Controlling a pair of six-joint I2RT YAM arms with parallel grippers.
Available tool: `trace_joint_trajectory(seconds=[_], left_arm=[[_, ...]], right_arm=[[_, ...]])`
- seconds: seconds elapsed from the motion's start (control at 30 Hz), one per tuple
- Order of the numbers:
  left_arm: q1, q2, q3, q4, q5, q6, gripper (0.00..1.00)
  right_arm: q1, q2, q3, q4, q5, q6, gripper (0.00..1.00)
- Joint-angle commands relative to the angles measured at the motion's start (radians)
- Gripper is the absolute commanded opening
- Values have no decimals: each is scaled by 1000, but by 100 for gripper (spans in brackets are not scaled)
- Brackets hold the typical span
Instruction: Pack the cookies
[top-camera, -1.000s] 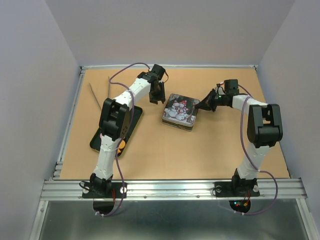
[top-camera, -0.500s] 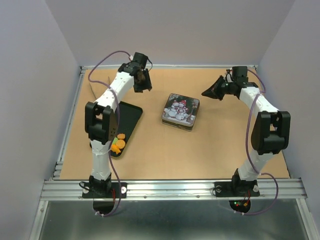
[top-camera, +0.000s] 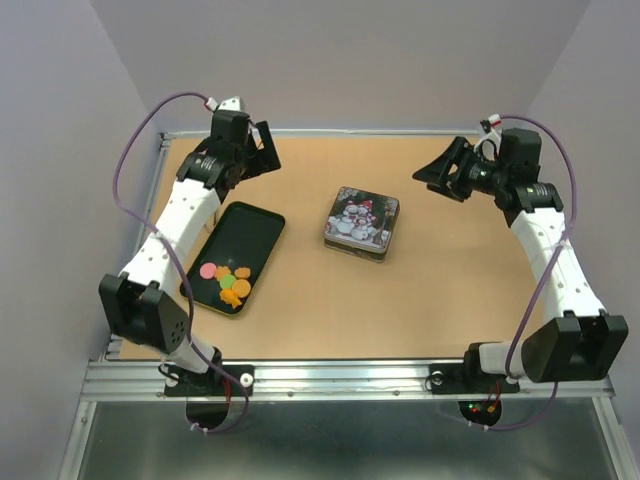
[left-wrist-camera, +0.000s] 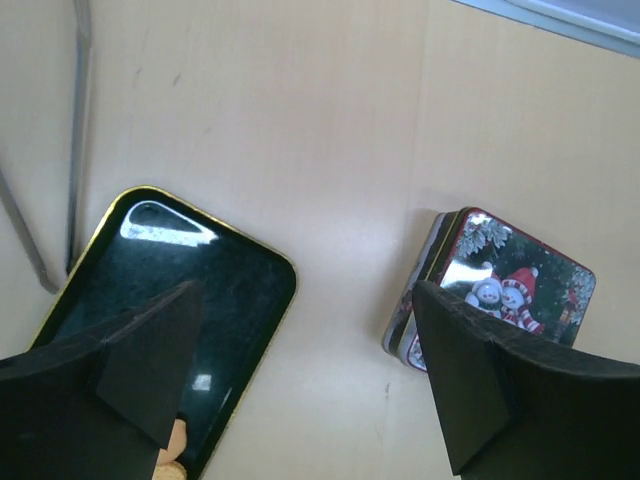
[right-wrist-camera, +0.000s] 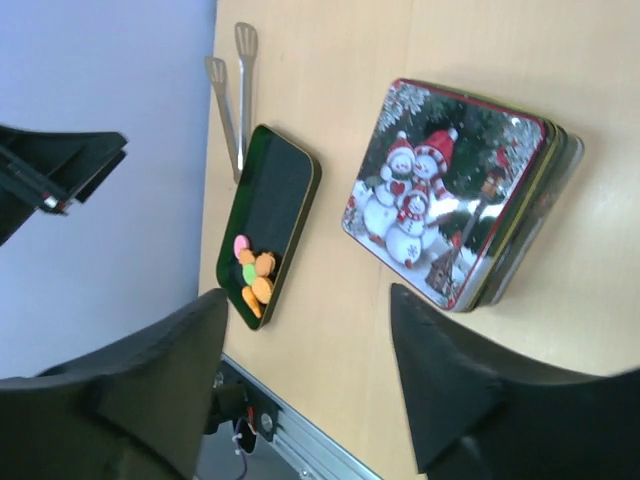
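The cookies (top-camera: 228, 281), mostly orange with a pink and a green one, lie in a heap at the near end of a dark green tray (top-camera: 245, 232) on the left; they also show in the right wrist view (right-wrist-camera: 252, 276). A closed square tin (top-camera: 361, 222) with snowmen on its lid sits mid-table. My left gripper (top-camera: 262, 156) hangs open and empty high over the far left corner, and my right gripper (top-camera: 440, 175) is open and empty high at the far right. Both are well clear of the tin (right-wrist-camera: 450, 190).
Metal tongs (right-wrist-camera: 232, 90) lie on the table beyond the tray, near the left edge. From the left wrist I see my left gripper (left-wrist-camera: 303, 297) above bare table between the tray (left-wrist-camera: 170, 265) and the tin (left-wrist-camera: 505, 285). Grey walls enclose the table.
Both arms have drawn back from the tin and risen toward the far corners. Both grippers have opened. The left arm no longer covers the tray, so the cookies show.
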Motion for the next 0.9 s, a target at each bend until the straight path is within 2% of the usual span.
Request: trace_joint_trajectory(seconds=[0.0, 0.07, 0.17, 0.33, 0.47, 0.5, 0.57, 0.63, 0.7, 0.87], left_arm=[[-4, -156, -127, 128, -104, 46, 99], [-4, -247, -170, 165, -168, 49, 99], [-2, -380, -275, 252, -236, 57, 99], [-1, -544, -501, 375, -378, 103, 99], [-2, -706, -763, 588, -521, 127, 99], [-2, -744, -896, 722, -544, 181, 99], [-2, -854, -1021, 916, -579, 262, 98], [1, -922, -1147, 1019, -630, 309, 99], [4, -930, -1214, 1035, -644, 319, 99], [18, -873, -1317, 1102, -687, 241, 99]], right_arm=[[-3, -73, -67, -55, 38, -71, 73], [-3, -142, -99, -56, 65, -73, 84], [-3, -220, -125, -56, 75, -84, 92], [-3, -276, -210, -56, 42, -44, 95], [-3, -293, -196, -56, 63, -45, 100], [-3, -300, -190, -55, 68, -48, 100], [-3, -308, -176, -50, 84, -41, 100], [-3, -310, -158, -52, 94, -42, 100], [-2, -317, -146, -53, 107, -44, 100], [-3, -317, -97, -53, 105, -65, 100]])
